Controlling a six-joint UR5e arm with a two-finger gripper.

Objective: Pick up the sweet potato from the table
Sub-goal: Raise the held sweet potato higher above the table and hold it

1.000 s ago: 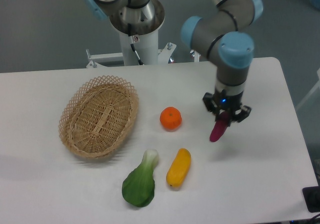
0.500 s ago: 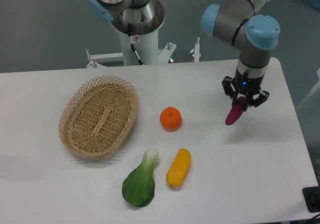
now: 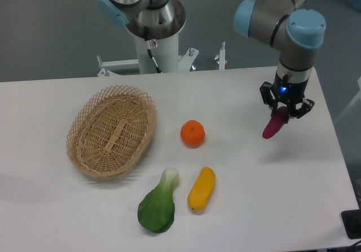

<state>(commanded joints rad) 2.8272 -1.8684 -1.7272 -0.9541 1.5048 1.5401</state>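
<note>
My gripper (image 3: pixel 284 112) is squeezed shut on the sweet potato (image 3: pixel 274 124). I hold it by its top end, so it hangs down tilted, up in the air near the right edge of the table (image 3: pixel 293 207). To do this well, I think I should squeeze firmly and move slowly, because the long end could swing and slip out.

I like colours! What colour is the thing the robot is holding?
Purple-magenta: the sweet potato, seen in the fixed camera view.
</note>
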